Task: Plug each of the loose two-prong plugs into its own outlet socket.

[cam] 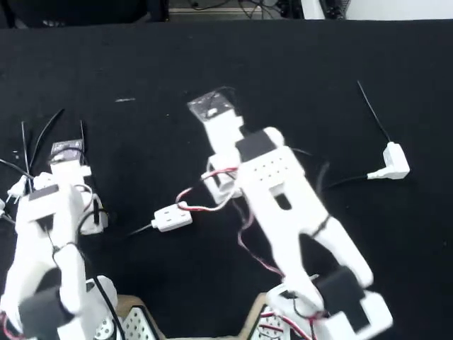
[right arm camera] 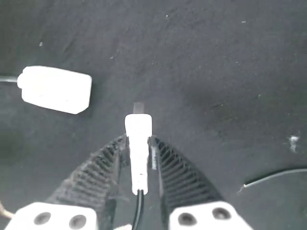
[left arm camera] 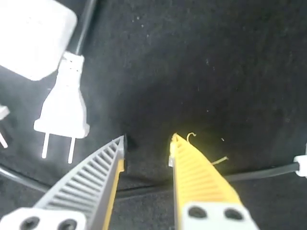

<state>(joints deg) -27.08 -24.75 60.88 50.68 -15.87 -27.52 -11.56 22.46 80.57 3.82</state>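
One black table [cam: 340, 64] carries everything, and two white arms stand at its near edge in the high view. The right arm [cam: 283, 191] stretches up the middle with the right gripper [cam: 212, 106] out over the cloth. The left arm [cam: 42, 234] sits at the left side among black cords. Between the arms lies a white outlet socket [cam: 172, 217] on a thin cord, close beside the right arm's red-and-white wiring [cam: 205, 185]; whether they touch I cannot tell. Well apart, toward the table's right side, lies a white angled piece [cam: 391, 163] on a black cord, too small to tell plug from socket. In the right wrist view the right gripper's dark ribbed fingers [right arm camera: 98, 175] are clamped on a held plug [right arm camera: 138, 129]. Its white body sticks out past the fingertips and its cord runs back between them. A white block [right arm camera: 55, 89] lies flat on the cloth near the gripper, not touching it. In the left wrist view the left gripper [left arm camera: 146, 141] has its fingers spread, one grey and one yellow, with nothing between them. A loose two-prong plug [left arm camera: 62, 112] lies flat near the grey finger but apart from it, its cord passing beside a larger white body [left arm camera: 33, 36]. A thin black wire [right arm camera: 276, 176] lies off to one side of the right gripper.
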